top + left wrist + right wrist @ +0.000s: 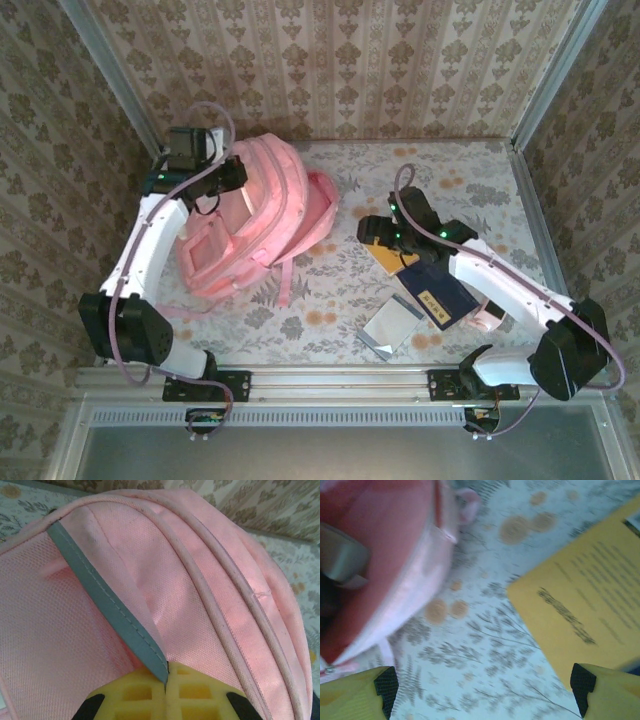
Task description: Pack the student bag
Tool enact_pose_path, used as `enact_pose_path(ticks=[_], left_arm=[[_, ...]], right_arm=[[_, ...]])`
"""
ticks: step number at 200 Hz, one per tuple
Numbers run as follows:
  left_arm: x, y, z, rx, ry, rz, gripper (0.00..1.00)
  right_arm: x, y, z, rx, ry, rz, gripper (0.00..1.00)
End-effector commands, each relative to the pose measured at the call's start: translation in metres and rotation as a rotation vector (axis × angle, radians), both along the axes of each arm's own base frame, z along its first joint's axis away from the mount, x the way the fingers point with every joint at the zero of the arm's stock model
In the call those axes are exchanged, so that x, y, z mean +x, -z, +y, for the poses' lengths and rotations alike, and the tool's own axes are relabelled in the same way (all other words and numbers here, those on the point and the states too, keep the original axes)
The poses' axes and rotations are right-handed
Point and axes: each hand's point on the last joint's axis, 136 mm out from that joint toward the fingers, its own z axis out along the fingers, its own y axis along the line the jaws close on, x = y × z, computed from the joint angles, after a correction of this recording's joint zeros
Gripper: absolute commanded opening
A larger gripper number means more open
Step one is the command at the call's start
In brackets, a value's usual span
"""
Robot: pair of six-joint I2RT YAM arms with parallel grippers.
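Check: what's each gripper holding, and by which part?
Left gripper pinches the student bag by its grey-trimmed flap edge. Right gripper is open, holding nothing.

The student bag [255,215] is pink woven fabric with paler pink piping and straps. A grey stitched binding [112,612] edges its pocket opening. The left pincer [165,692] and right pincer [480,697] have yellow finger faces with black insets. The counter [330,300] has a pale covering printed with grey-green fern sprigs and orange blossoms. The walls [400,60] carry beige damask wallpaper. One booklet [585,600] is yellow with dark print. The second booklet [440,300] is navy with a yellow label. The arms [150,240] are white with black joints.
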Motion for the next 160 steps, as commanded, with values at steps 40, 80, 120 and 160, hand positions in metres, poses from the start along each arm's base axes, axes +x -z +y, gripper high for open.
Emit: enact_pose_path(ticks=[40,80,120,160], left_arm=[[0.001,0.038,-0.033,0.035,0.090,0.072,0.00],[-0.012,0.074,-0.072,-0.043,0.187,0.195,0.19],[-0.029,0.065,-0.090,-0.085,0.222,0.199,0.45],[-0.079,0.060,-0.141,-0.093,0.373,0.193,0.51]], right_arm=[[-0.067,0.065,-0.041,-0.112,0.015,0.234,0.94],[-0.097,0.096,-0.043,-0.103,-0.015,0.357,0.92],[-0.127,0.116,-0.053,-0.101,0.003,0.463,0.93],[-0.159,0.122,-0.050,0.014,0.021,0.527,0.93]])
